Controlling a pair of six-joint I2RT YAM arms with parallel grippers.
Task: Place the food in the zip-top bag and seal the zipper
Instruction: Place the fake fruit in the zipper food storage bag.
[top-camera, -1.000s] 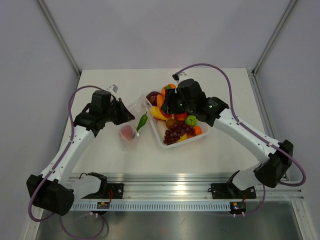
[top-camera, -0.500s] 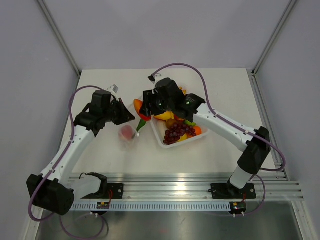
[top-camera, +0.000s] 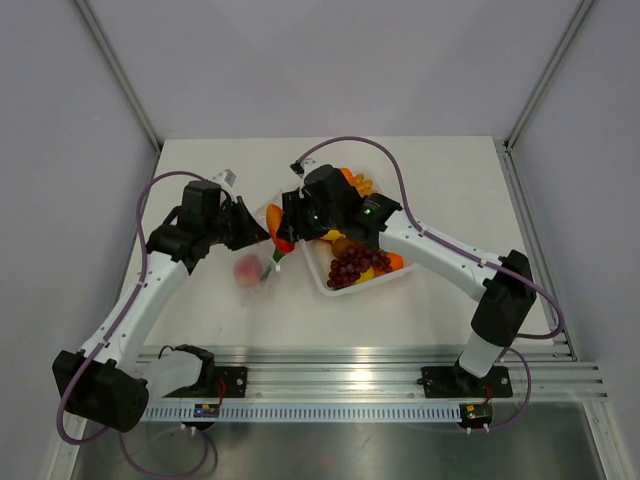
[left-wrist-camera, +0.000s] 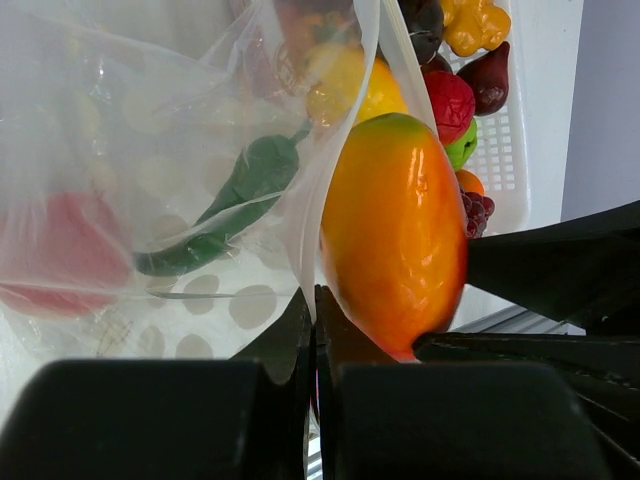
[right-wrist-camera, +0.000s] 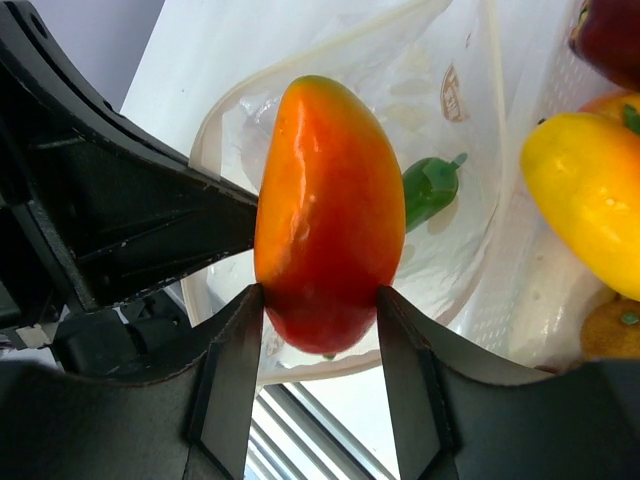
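Note:
My right gripper (right-wrist-camera: 318, 330) is shut on an orange-red mango (right-wrist-camera: 328, 255) and holds it at the open mouth of the clear zip-top bag (right-wrist-camera: 440, 240). My left gripper (left-wrist-camera: 314, 305) is shut on the bag's mouth edge (left-wrist-camera: 330, 160), holding it up. The mango (left-wrist-camera: 395, 235) sits just right of that edge. Inside the bag lie a green chili (left-wrist-camera: 235, 200) and a red piece (left-wrist-camera: 55, 255). In the top view the bag (top-camera: 255, 265) lies left of the tray, with the right gripper (top-camera: 285, 232) over its mouth. The zipper strip is not distinguishable.
A white tray (top-camera: 400, 275) right of the bag holds purple grapes (top-camera: 350, 265), a yellow piece (right-wrist-camera: 590, 200), orange pieces and a dark red apple (left-wrist-camera: 490, 75). The two arms are close together over the bag mouth.
My right arm has swung left from the tray to the bag's mouth, carrying the mango. My left gripper has kept its hold on the bag.

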